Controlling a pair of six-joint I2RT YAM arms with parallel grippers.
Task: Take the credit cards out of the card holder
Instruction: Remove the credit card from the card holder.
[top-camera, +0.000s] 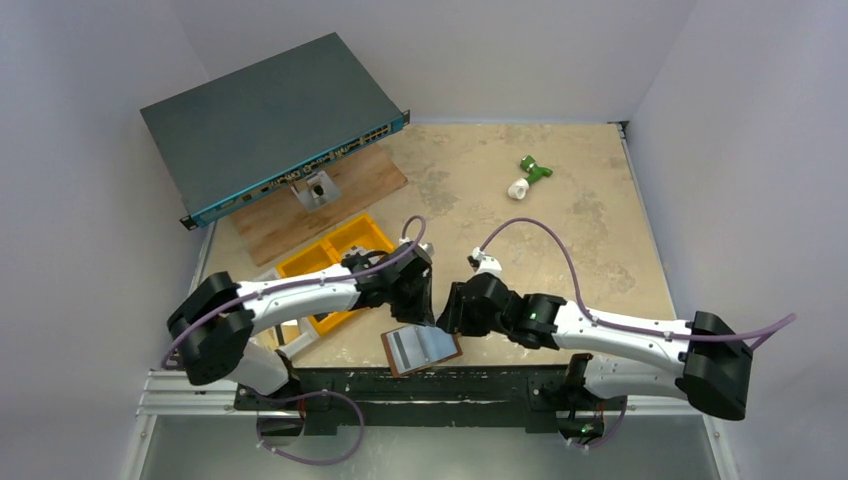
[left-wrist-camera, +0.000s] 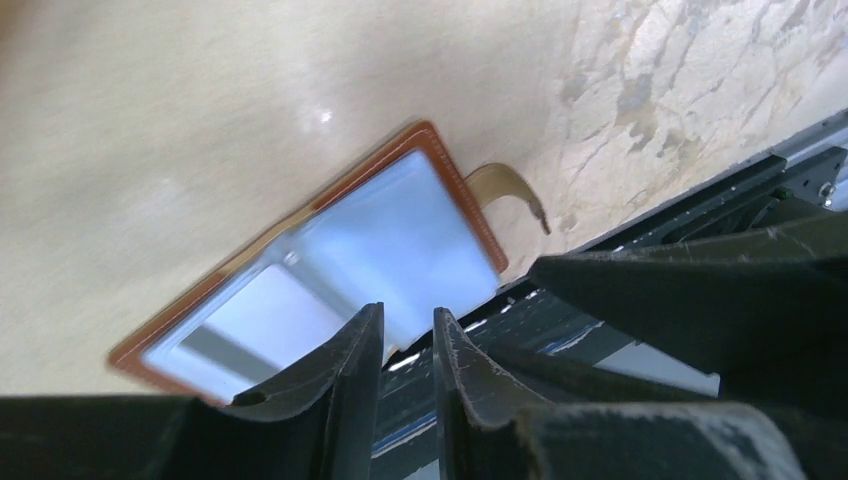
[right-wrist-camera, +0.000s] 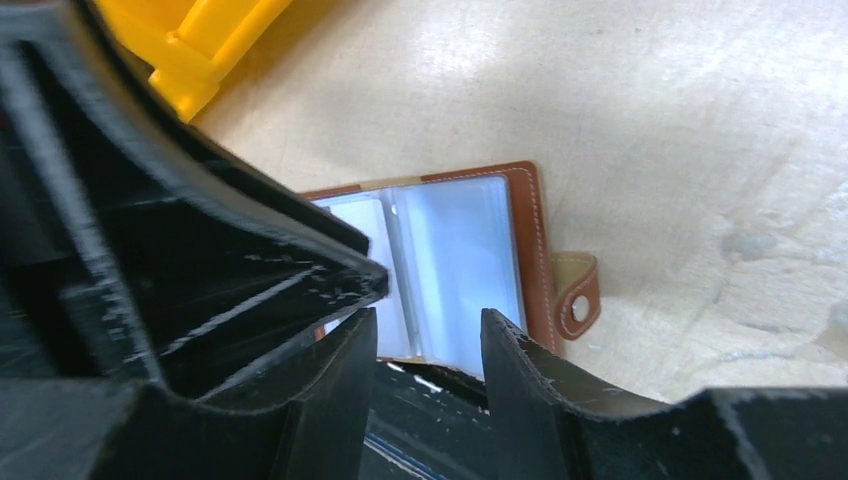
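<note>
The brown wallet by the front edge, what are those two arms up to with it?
The card holder lies open on the table near its front edge, snap tab sticking out. Both arms lean in over it: the left gripper and right gripper hover close, fingers slightly apart, holding nothing. The pale credit cards sit in its sleeves; none is out yet.

You will find the card holder (right-wrist-camera: 530, 240) edged in smooth brown leather with pale stitching. Its inner sleeves (right-wrist-camera: 460, 260) look like glossy clear plastic, and the snap tab (right-wrist-camera: 578, 300) carries a shiny stud. The tabletop (top-camera: 560, 200) is matt, mottled and worn. On the left gripper (left-wrist-camera: 408, 320) and the right gripper (right-wrist-camera: 430, 325) you have matt black plastic, scuffed pale at the edges. The yellow bin (right-wrist-camera: 200, 40) is glossy plastic. The board (top-camera: 290, 225) is grained wood.
</note>
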